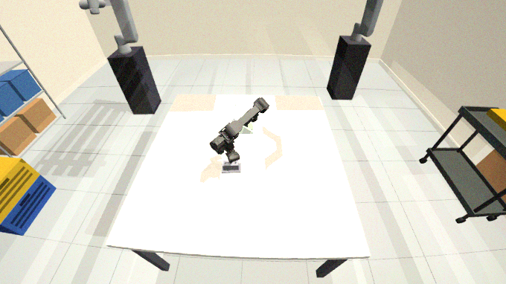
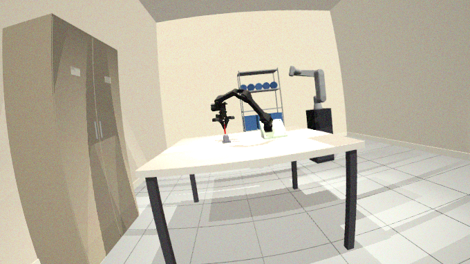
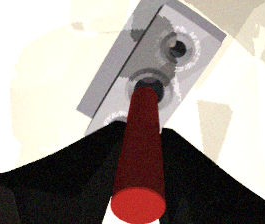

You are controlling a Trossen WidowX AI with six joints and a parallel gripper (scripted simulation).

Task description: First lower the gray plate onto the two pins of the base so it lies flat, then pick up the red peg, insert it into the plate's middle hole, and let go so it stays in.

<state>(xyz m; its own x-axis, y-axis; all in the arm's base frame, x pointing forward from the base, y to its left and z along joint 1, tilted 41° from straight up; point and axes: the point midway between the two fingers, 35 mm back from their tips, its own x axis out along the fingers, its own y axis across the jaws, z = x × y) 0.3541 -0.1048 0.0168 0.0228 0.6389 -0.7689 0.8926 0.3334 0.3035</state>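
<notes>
My gripper is shut on the red peg and holds it close to upright. The gray plate lies on the base and looks flat in the wrist view. The peg's lower end overlaps the dark middle hole in the wrist view; whether it has entered cannot be told. One end hole shows beyond it, while the other is partly hidden by the fingers. In the top view the gripper hides part of the plate.
The white table carries the base and the arm. A pale green-white block stands around the arm's foot. Light and shadow patches lie on the table around the base. Shelves, a cart and two gray arms stand away from the table.
</notes>
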